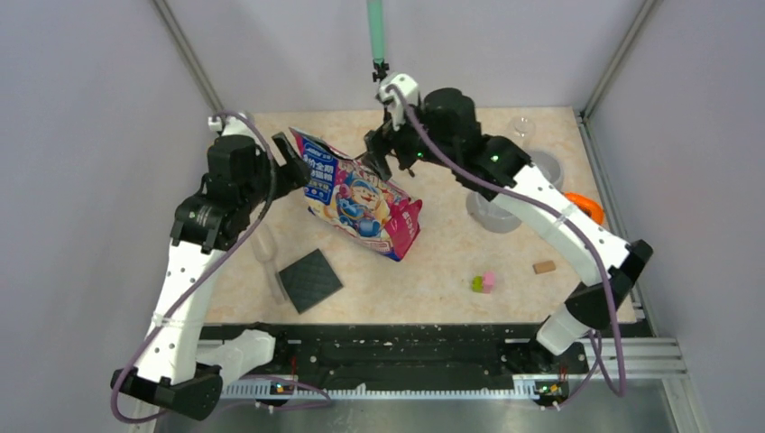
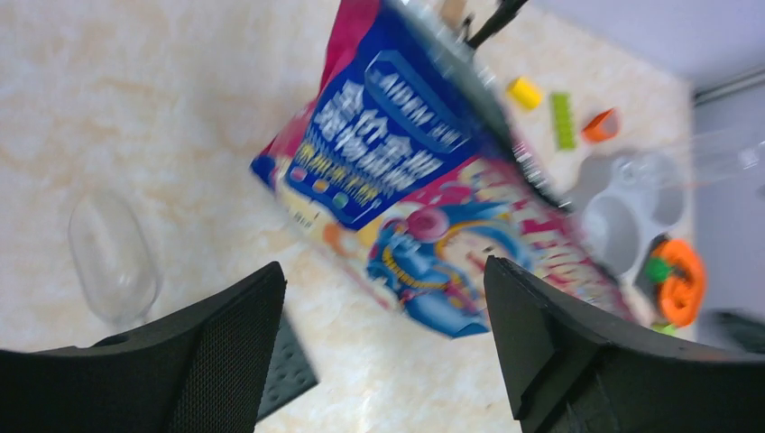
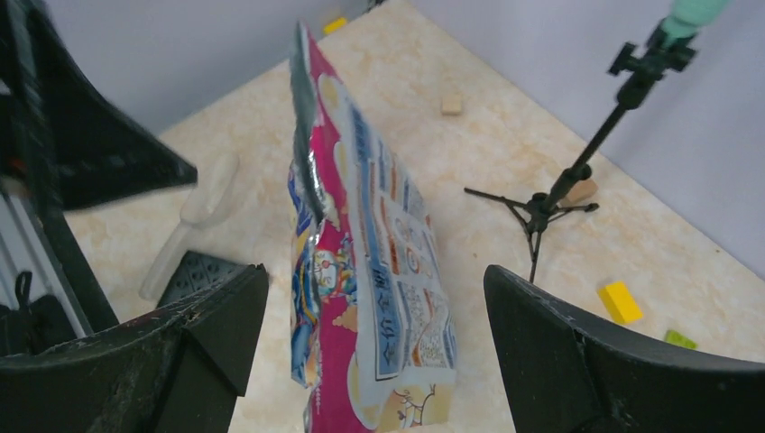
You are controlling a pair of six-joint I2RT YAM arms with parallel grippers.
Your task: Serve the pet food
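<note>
1. Left fingers (image 2: 216, 352): spread wide and gripping nothing. The pet food bag (image 2: 424, 198) shows in the gap beyond them.
2. Right fingers (image 3: 577, 361): spread wide, still short of the bag's upper edge.
3. Left arm: rises from the near-left base with the elbow bent and the wrist turned right toward the bag's far-left corner.
4. Right arm: reaches from the near-right base far and left, passing over the grey dish (image 1: 492, 215).
5. Pet food bag: stands tilted mid-counter between both wrists. The kibble inside is hidden.
6. Nearby:
   - a clear scoop (image 1: 268, 257) and a dark square mat (image 1: 309, 280), near left
   - toy blocks (image 1: 483, 282), near right
   - a small tripod (image 3: 541, 207), far side
</note>
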